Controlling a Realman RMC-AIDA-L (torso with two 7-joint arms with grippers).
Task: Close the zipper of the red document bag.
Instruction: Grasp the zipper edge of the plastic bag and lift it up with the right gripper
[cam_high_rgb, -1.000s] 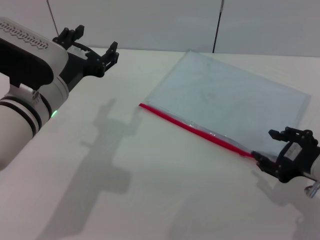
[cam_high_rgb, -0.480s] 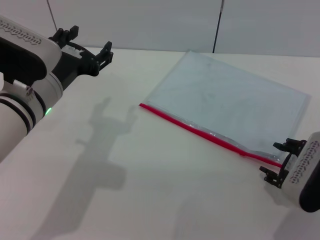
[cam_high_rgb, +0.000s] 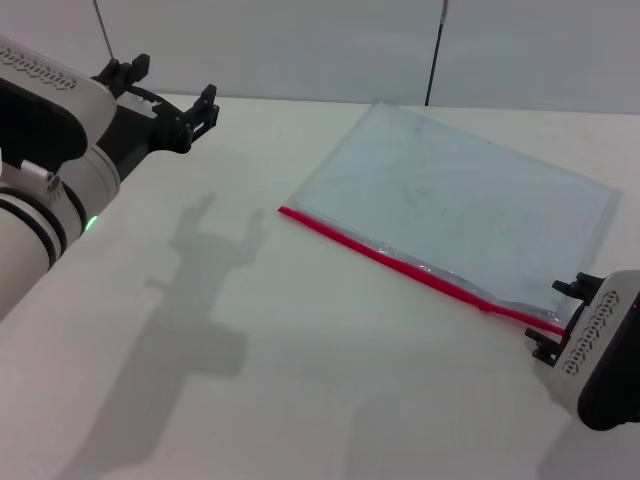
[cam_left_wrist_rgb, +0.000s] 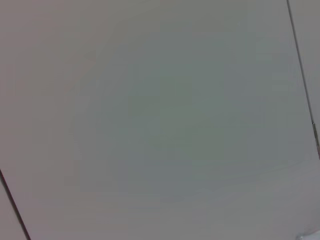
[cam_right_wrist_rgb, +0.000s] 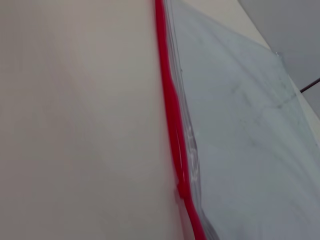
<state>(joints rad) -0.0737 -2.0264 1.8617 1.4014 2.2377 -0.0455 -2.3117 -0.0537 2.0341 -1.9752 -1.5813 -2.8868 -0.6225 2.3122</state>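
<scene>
On the white table (cam_high_rgb: 300, 380), the flat translucent blue-grey red document bag (cam_high_rgb: 460, 215) lies, its thin red zipper (cam_high_rgb: 420, 268) judged unclosed. Beside its near-right end the right gripper (cam_high_rgb: 560, 318) is poised, grip unreadable; the left gripper (cam_high_rgb: 165, 100) is raised far-left, spread.

The red document bag (cam_high_rgb: 460, 215) looks like thin, translucent plastic, slightly wrinkled and faintly glossy. Its zipper (cam_high_rgb: 415, 268) is shiny red plastic. The surface (cam_high_rgb: 250, 380) is matt, smooth off-white.

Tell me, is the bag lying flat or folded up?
Flat and spread out. The red document bag lies on the table, three corners showing, zipper along one edge.
</scene>
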